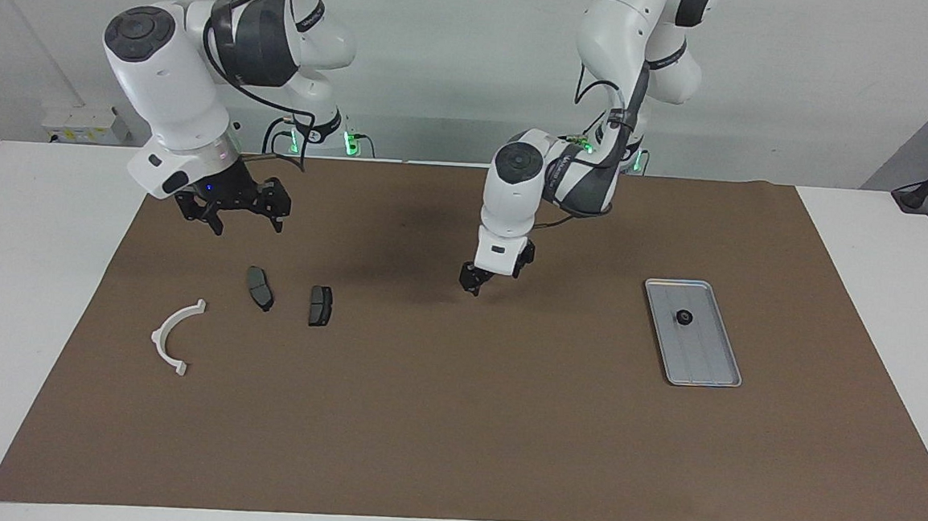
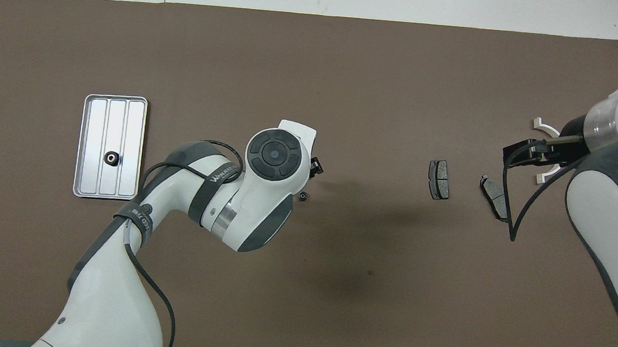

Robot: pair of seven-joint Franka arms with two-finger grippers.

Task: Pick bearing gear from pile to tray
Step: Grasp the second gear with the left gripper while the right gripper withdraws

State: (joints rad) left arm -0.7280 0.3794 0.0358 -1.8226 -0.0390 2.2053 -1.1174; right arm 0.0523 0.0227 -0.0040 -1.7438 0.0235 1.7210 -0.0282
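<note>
Open above a small bearing gear (image 2: 303,196), left gripper (image 1: 475,281) hangs mid-table, tray (image 1: 713,371) at the left arm's end, one gear (image 1: 683,317) inside; right gripper (image 1: 233,212), spread, waits above pile (image 1: 259,288).

One camera hangs high across the table from the two robots and faces them, taking in the whole brown mat (image 1: 454,421), both arm bases along the top and the wall past them. The second sits high above the robots' own end and looks steeply down and forward, so the arms rise from the bottom edge and the mat (image 2: 351,61) nearly fills the frame. Both stand well back. They share the mat, the tray (image 1: 711,364) (image 2: 93,118) and the white bracket (image 1: 172,338) (image 2: 540,124), each turned half round between them
</note>
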